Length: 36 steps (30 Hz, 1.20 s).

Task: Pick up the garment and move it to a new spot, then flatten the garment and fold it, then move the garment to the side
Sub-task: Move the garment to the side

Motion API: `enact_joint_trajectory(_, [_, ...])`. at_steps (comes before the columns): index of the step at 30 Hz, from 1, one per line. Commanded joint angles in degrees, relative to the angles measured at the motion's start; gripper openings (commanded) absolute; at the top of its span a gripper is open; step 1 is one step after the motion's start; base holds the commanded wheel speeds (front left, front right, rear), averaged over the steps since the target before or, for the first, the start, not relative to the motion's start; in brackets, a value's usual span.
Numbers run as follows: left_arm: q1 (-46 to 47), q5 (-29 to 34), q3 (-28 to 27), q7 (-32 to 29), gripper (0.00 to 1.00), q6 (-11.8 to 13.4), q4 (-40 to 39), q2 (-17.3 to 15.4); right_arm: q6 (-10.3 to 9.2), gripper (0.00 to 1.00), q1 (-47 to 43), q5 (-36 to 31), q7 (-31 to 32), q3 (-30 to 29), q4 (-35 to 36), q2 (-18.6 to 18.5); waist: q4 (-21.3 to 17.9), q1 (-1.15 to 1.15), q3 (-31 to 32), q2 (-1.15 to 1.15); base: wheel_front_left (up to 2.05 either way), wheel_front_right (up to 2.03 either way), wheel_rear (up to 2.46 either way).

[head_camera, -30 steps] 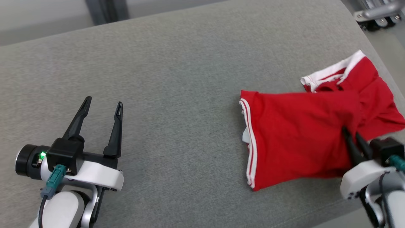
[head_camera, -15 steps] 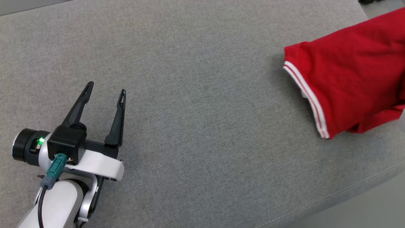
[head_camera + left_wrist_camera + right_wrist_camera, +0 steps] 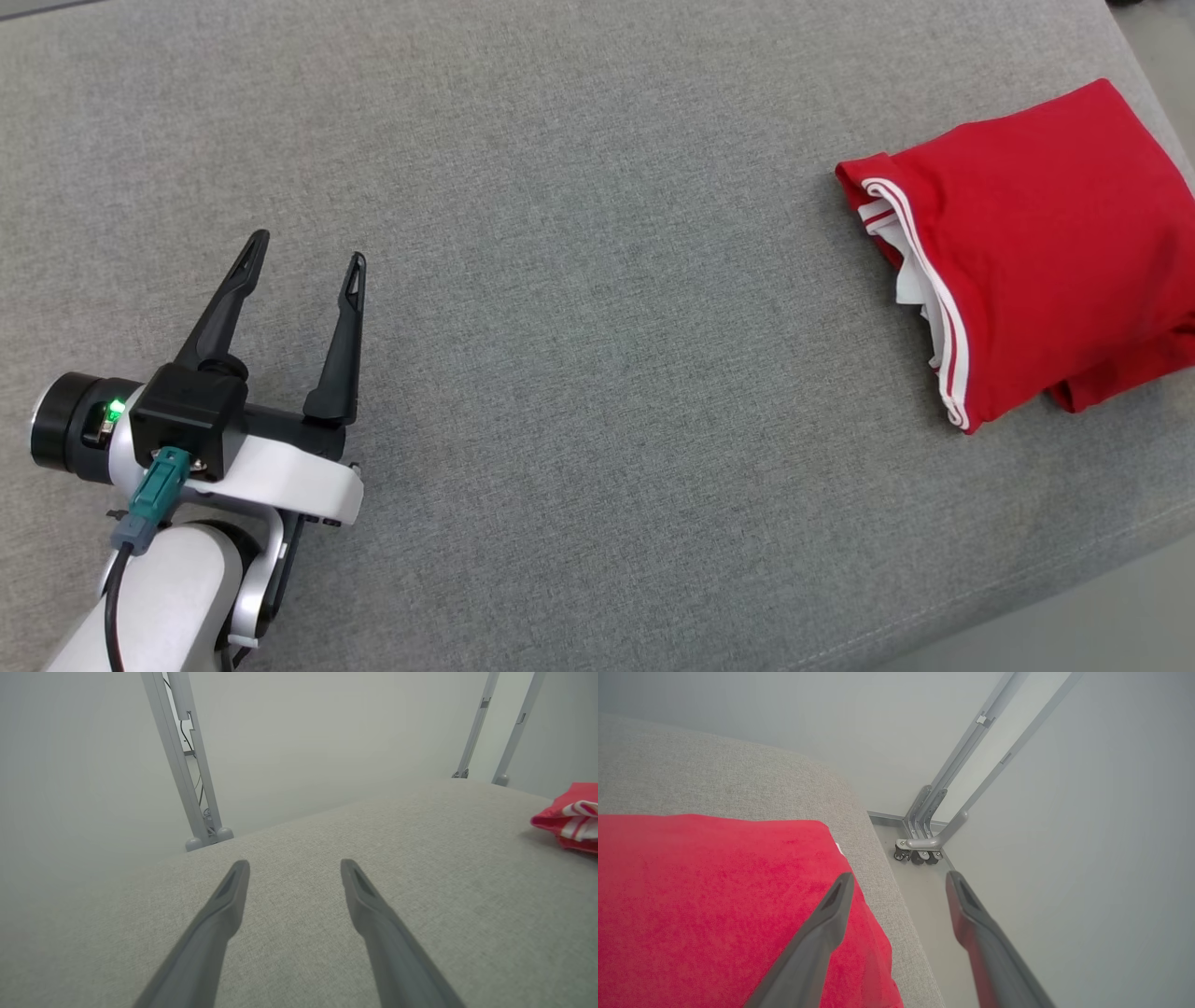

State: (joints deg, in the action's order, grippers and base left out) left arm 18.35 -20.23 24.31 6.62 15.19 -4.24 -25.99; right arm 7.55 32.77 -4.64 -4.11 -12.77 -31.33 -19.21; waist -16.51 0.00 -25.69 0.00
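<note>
neatly folded red garment (image 3: 1036, 252) rests near cushion (image 3: 597, 280) edge; left pincer (image 3: 306, 250) spread empty, right pincer (image 3: 899, 876) likewise.

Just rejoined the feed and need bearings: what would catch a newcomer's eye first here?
The folded red garment, white stripes along one edge, lies at the far right of the grey padded surface. Next, the left gripper, open and empty at the lower left, and the right gripper, open above the garment's edge.
</note>
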Motion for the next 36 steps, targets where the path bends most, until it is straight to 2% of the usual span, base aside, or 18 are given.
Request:
enact_joint_trajectory(1, [-0.3,-0.1,-0.1,0.3,1.0,0.2,0.2,-0.1,-0.13,1.0,-0.9,-0.1,-0.3,-0.6,-0.1,0.2,0.1,0.0,0.3,0.0,0.0,0.0,0.0])
enact_joint_trajectory(5, [-0.5,-0.7,-0.1,0.9,1.0,0.0,0.8,0.2,-0.12,1.0,-3.0,2.5,-2.8,-4.1,3.5,2.8,0.5,0.0,2.1,0.0,0.0,0.0,0.0])
enact_joint_trajectory(11, [-1.8,-2.0,-1.0,2.9,1.0,0.9,1.5,1.1,-0.1,1.0,-7.8,6.7,-5.3,-6.4,14.5,9.0,2.1,0.0,5.8,0.0,0.0,0.0,0.0])
enact_joint_trajectory(12, [-2.3,-2.3,-1.3,3.3,1.0,1.2,1.5,1.4,-0.09,1.0,-9.5,7.5,-4.9,-5.6,18.6,11.2,3.0,0.0,6.9,0.0,0.0,0.0,0.0])
enact_joint_trajectory(15, [-3.1,-2.8,-1.7,4.0,1.0,1.7,1.4,1.8,-0.09,1.0,-11.9,8.4,-4.1,-3.6,24.3,13.3,4.8,0.0,8.7,0.0,0.0,0.0,0.0])
enact_joint_trajectory(21, [-4.5,-3.8,-3.0,5.5,1.0,2.8,1.9,2.4,-0.09,1.0,-16.4,10.2,-1.9,3.4,32.0,15.5,9.8,0.0,11.6,0.0,0.0,0.0,0.0])
enact_joint_trajectory(25, [-6.2,-5.7,-4.6,6.7,1.0,2.9,2.9,3.0,-0.09,1.0,-18.9,12.3,-1.5,8.1,33.2,16.1,12.8,0.0,13.5,0.0,0.0,0.0,0.0])
enact_joint_trajectory(29, [-8.4,-6.7,-5.7,7.4,1.0,2.7,4.5,3.4,-0.09,1.0,-21.7,13.9,-1.5,11.3,31.2,16.1,15.2,0.0,16.0,0.0,0.0,0.0,0.0])
enact_joint_trajectory(36, [-12.9,-9.0,-7.4,8.2,1.0,1.1,6.6,4.9,-0.08,1.0,-26.1,16.0,-1.5,14.0,28.5,16.1,16.6,0.0,19.7,0.0,0.0,0.0,0.0])
